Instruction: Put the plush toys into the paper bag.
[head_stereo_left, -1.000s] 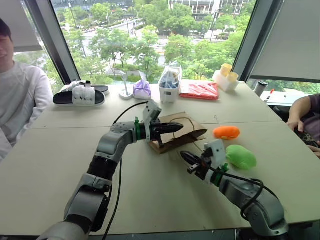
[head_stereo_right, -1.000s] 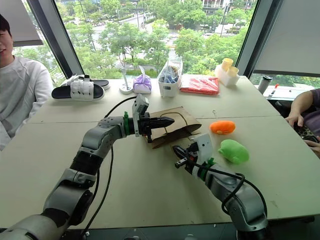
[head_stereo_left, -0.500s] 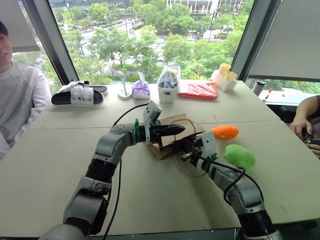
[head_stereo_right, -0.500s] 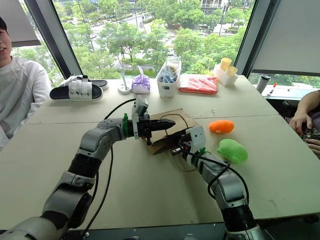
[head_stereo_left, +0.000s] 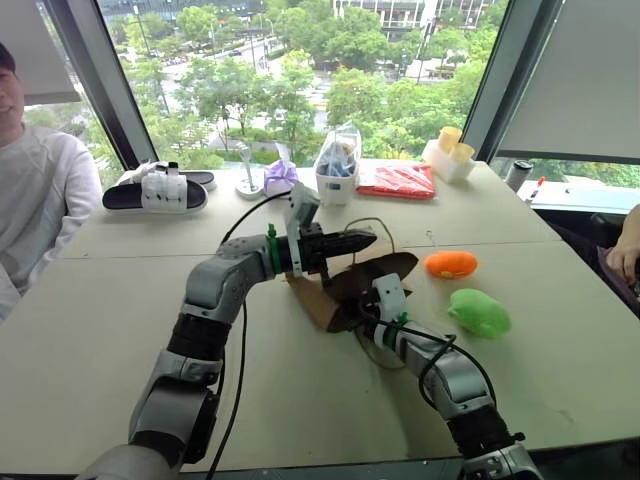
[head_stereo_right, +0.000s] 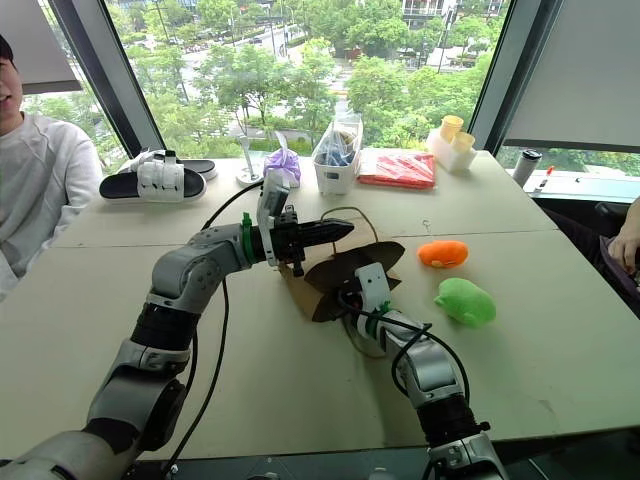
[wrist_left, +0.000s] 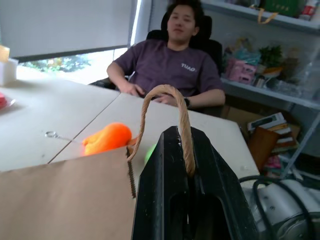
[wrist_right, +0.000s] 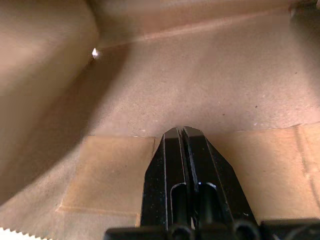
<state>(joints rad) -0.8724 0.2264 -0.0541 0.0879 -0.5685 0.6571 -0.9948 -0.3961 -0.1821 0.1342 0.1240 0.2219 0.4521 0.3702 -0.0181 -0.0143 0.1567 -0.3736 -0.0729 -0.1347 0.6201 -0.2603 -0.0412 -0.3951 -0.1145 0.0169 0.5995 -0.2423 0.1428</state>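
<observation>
Lifted by clenched left gripper (head_stereo_left: 372, 239), one paper bag (head_stereo_left: 318, 300) admits empty clenched right gripper (wrist_right: 182, 133); two plush toys (head_stereo_left: 452, 264) outside

at the upper left you have black slippers (head_stereo_left: 155, 190) with white straps. along the window edge sit a purple tied pouch (head_stereo_left: 281, 176), a clear plastic bag of items (head_stereo_left: 338, 165), a red flat packet (head_stereo_left: 399, 181) and yellow cups (head_stereo_left: 451, 143). a person in white (head_stereo_left: 35, 195) sits far left.
</observation>
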